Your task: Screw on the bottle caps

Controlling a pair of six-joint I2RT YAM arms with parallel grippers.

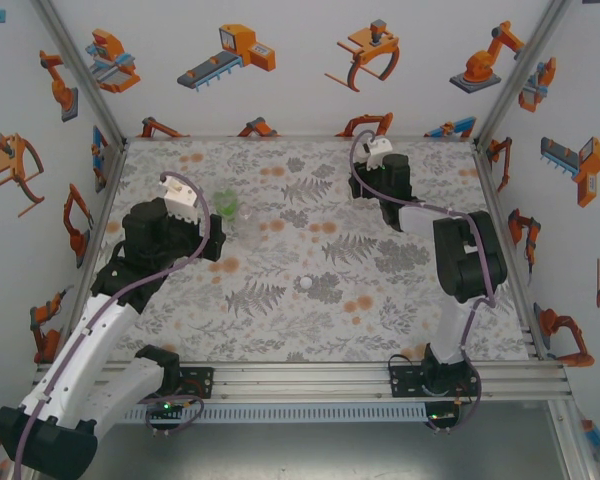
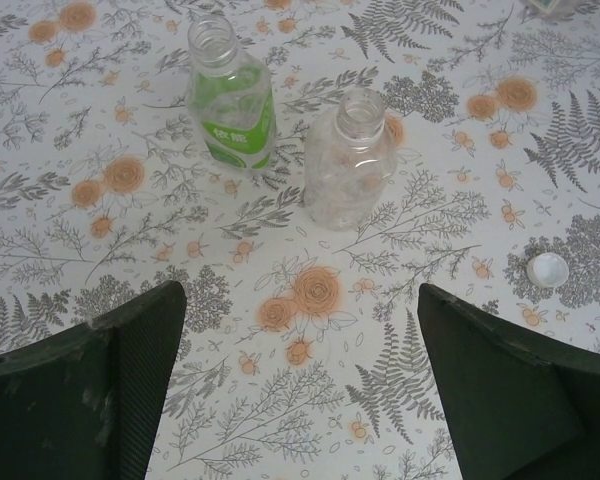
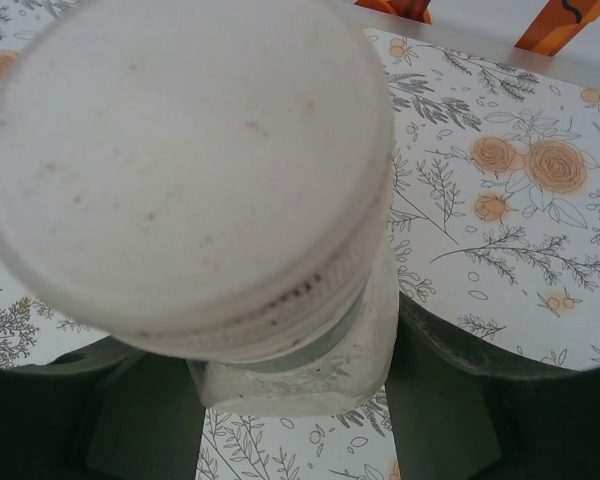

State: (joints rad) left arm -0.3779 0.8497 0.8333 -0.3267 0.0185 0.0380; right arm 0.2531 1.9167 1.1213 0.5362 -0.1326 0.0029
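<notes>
Left of the loose cap, your left gripper hangs wide for the open green bottle and clear bottle, while right of it your right gripper clamps the capped bottle.

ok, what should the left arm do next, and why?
Probably move the left gripper right, onto the loose cap: its jaws are open and empty, the green bottle and the clear bottle beside it stand uncapped, and the right gripper holds a capped bottle.
</notes>
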